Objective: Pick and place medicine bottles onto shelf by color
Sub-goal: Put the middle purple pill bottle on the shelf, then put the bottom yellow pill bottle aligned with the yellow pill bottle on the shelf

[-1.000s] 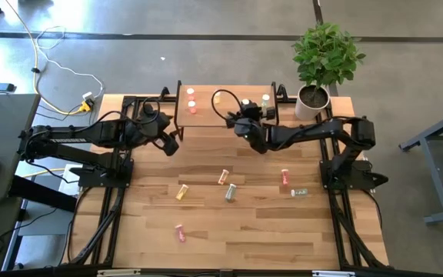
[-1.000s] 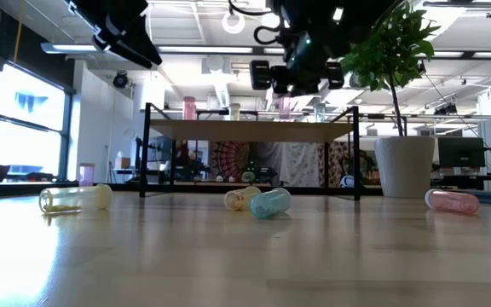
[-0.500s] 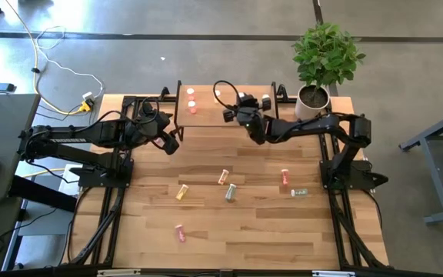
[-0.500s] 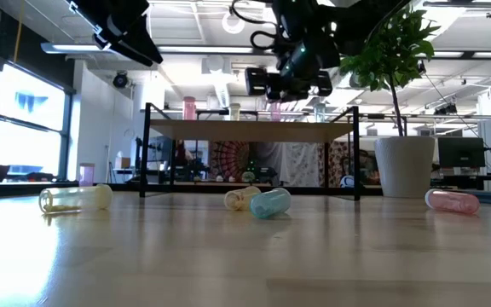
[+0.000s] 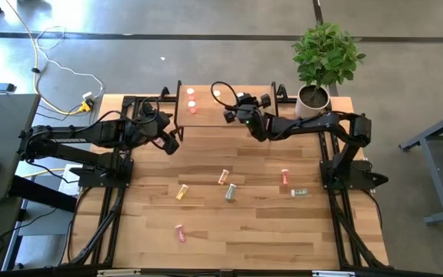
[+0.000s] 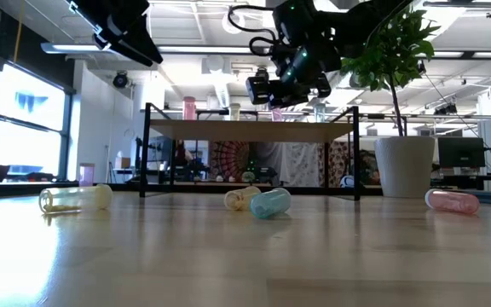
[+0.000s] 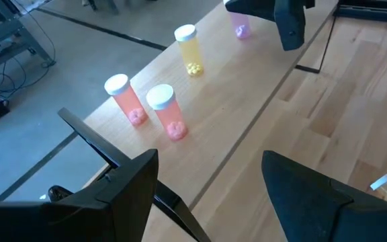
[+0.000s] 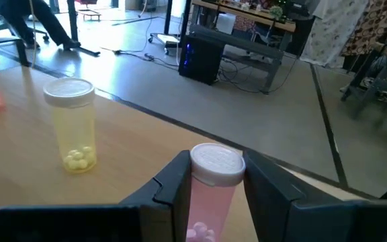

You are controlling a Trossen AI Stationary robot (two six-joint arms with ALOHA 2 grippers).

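We see the right end effector (image 8: pixel 210 191) clamped on a pink bottle (image 8: pixel 210 195), its two dark fingers (image 8: pixel 173 185) pressing the sides of its white cap. The bottle stands upright in the grip, above the shelf (image 5: pixel 206 115), towards the middle of its top. In the high view this end effector (image 5: pixel 233 114) sits over the shelf with its arm reaching in from the right side of the surface (image 5: pixel 229 231).

Just beside the held bottle on the shelf stands a yellow bottle (image 8: pixel 72 124), upright, with small yellow pills at its bottom. Farther along, at the shelf's left end, two red-orange bottles (image 7: pixel 146 111) stand upright close together.

The left end effector (image 7: pixel 210 185) hangs with its fingers spread wide and nothing between them, off the shelf's left end, above the surface; in the high view it shows at (image 5: pixel 169 143).

On the surface in front of the shelf, several bottles lie on their sides, well apart from each other: an orange one (image 5: pixel 223 177), a yellow one (image 5: pixel 181 192), a pale green one (image 5: pixel 230 191), a pink one (image 5: pixel 285 176), another pale one (image 5: pixel 298 191) near it, and a pink one (image 5: pixel 180 232) nearest the front edge.

A potted plant (image 5: pixel 321 61) stands at the right rear corner of the surface, beside the shelf.
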